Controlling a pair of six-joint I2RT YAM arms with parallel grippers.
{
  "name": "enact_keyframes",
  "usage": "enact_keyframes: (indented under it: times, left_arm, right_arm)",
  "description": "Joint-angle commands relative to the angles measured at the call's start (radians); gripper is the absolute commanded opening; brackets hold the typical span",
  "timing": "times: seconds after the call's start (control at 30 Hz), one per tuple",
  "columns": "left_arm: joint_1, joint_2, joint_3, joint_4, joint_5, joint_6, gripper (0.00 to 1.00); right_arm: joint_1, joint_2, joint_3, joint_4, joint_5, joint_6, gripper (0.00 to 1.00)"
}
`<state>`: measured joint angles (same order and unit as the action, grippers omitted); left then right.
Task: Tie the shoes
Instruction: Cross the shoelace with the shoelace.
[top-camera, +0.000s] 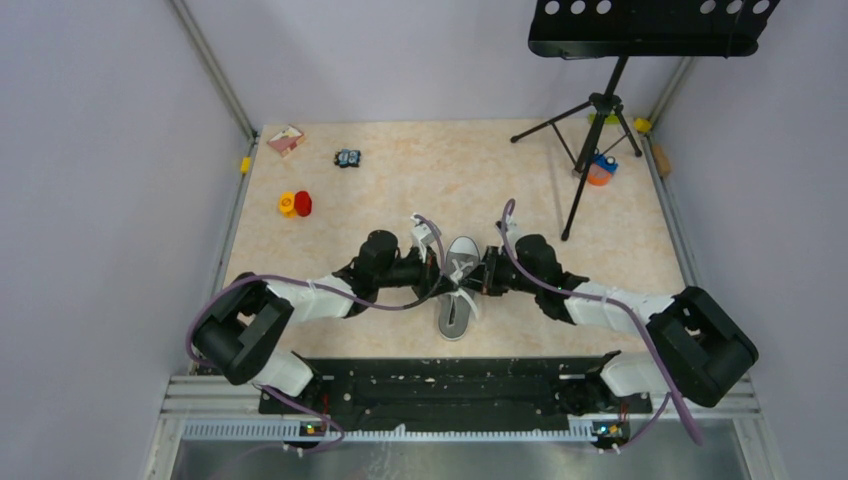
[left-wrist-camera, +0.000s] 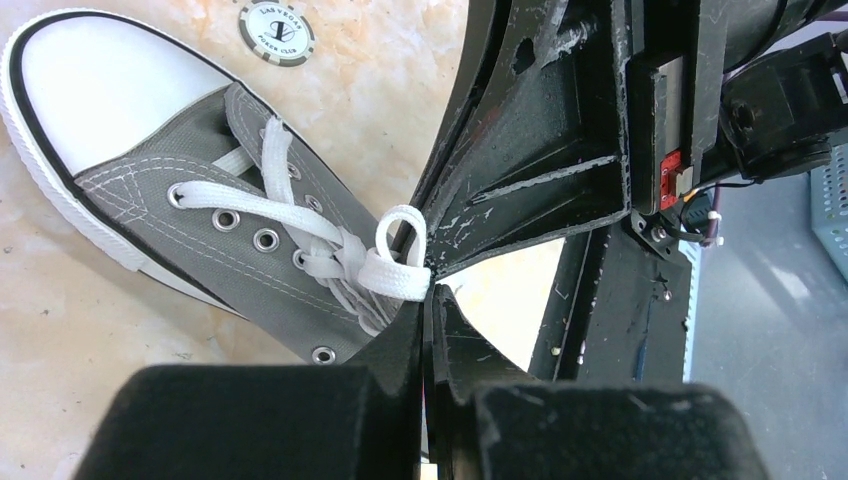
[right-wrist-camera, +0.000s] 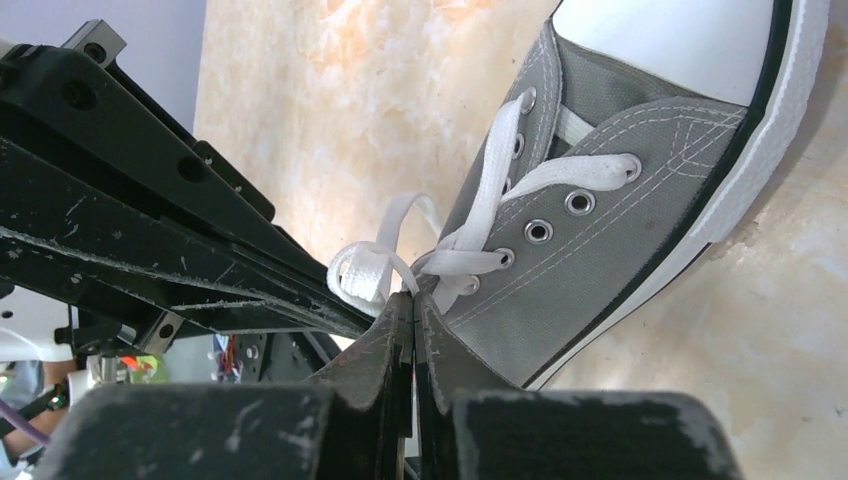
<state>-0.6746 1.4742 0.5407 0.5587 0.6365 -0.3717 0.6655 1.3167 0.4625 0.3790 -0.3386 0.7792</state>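
- One sneaker: grey woven canvas with stitched seams. It has a smooth white rubber toe cap, a white sole edged by a dark line, and a row of round metal eyelets. It lies at the middle of the table, directly between the two grippers.
- One set of flat white woven laces: crossed over the tongue. One loop stands at each gripper's fingertips.
- Left gripper: two black, scuffed fingers pressed together, pinching a lace loop at their tips.
- Right gripper: two black fingers pressed together, pinching a lace loop at their tips.
- One round poker chip: white face, dark printed rim, flat on the table near the toe cap.
- One table: beige surface with a marbled pattern.
- One black tripod stand: carries a perforated tray and stands at the far right.
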Motion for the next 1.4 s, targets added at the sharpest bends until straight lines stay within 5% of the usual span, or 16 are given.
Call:
enact_keyframes:
  times: [0.0, 0.5, 1.13, 1.37]
  left_arm:
    - [0.000, -0.035, 0.007, 0.026, 0.014, 0.007, 0.00]
    - [0.003, -0.041, 0.034, -0.049, -0.095, 0.030, 0.00]
    - [0.003, 0.004, -0.021, 0.168, -0.069, -0.093, 0.00]
    - [0.003, 0.026, -0.026, 0.187, -0.028, -0.093, 0.00]
  right_arm:
    - [0.008, -0.017, 0.040, 0.044, 0.007, -0.012, 0.00]
    - [0.008, -0.063, 0.000, 0.015, 0.003, -0.021, 0.00]
    - [0.020, -0.025, 0.005, 0.013, -0.044, -0.032, 0.00]
    - [0.019, -0.084, 0.000, -0.046, 0.035, -0.032, 0.16]
